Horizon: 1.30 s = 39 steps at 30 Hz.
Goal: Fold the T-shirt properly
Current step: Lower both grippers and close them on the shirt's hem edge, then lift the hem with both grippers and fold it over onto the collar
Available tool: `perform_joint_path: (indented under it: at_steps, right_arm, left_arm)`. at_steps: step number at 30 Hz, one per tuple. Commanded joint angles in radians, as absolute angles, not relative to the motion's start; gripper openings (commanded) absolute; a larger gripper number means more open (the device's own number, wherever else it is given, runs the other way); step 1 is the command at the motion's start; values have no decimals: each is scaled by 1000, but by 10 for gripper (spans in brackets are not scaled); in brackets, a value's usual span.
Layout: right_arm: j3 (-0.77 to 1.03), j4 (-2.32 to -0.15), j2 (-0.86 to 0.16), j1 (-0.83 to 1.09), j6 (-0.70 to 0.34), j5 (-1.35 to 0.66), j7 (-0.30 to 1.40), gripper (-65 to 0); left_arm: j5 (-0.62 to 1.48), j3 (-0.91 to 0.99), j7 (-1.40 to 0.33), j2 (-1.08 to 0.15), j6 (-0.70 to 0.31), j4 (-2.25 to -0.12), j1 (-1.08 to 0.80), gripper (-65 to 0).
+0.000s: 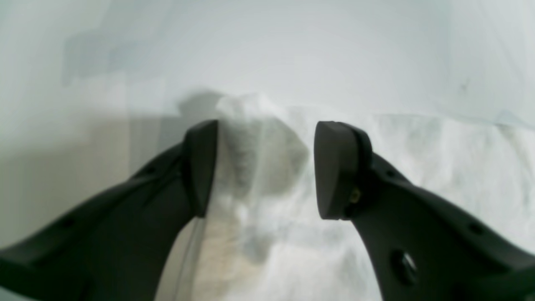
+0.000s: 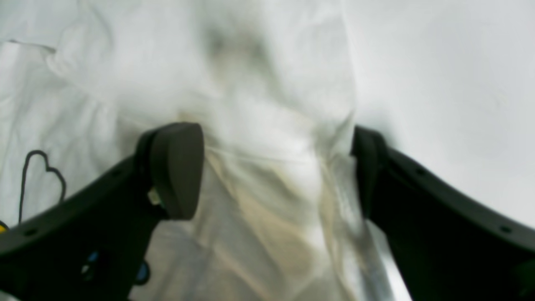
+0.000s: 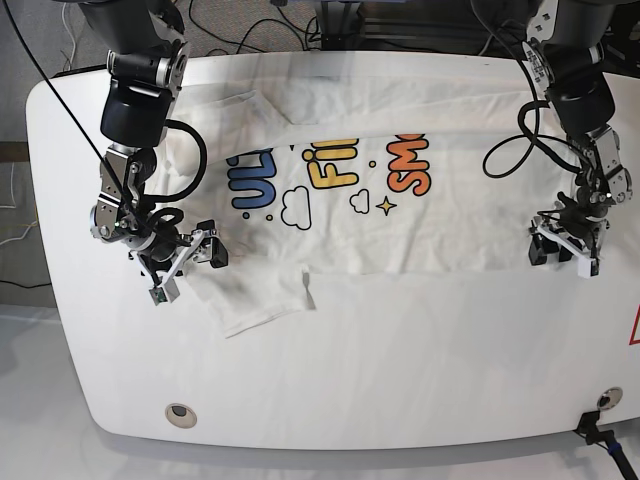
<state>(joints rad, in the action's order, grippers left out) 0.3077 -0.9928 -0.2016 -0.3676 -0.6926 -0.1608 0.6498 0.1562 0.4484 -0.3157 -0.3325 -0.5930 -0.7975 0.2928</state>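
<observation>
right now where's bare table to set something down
Bare: the wide near strip of table below the shirt hem, and the far left corner beyond the sleeve. Crowded: the middle, covered by the shirt, with the right gripper and the left gripper at its two ends.

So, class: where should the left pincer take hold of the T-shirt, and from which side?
Grip the T-shirt at its hem corner, coming down from above at a slant. The cloth bunches into a raised ridge there between the open left pincer fingers, so likely they can close across it.
</observation>
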Motion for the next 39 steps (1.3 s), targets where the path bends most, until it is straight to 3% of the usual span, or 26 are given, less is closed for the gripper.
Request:
perform_joint_path:
  at_steps: [1, 4, 7, 12, 14, 16, 25, 39]
  right_arm:
    - [309, -1003, -208, -384, -698, -160, 654, -185]
    - [309, -1003, -208, -384, -698, -160, 654, -185]
    - [309, -1003, -208, -384, -698, -159, 653, -229]
    - [308, -1004, -208, -386, -698, -160, 651, -494]
    - [308, -1006, -208, -387, -698, -160, 651, -595]
    - [309, -1006, -208, -387, -698, -162, 651, -650]
    - [314, -1082, -211, -387, -698, -163, 719, -650]
    - [314, -1524, -216, -226, -698, -162, 1063, -650]
  left_arm:
    - [160, 449, -317, -348, -598, -812, 312, -382]
    - [160, 449, -315, -348, -598, -812, 314, -524]
    - [160, 450, -312, -348, -595, -814, 315, -575]
    - [162, 452, -309, -349, -595, -817, 315, -578]
    - [162, 455, -309, -352, -595, -831, 315, -634]
    - [162, 470, -311, -352, -595, -860, 315, -650]
    - [162, 475, -315, -355, -598, -958, 294, -650]
    - [162, 476, -317, -355, -598, -1204, 84, -650]
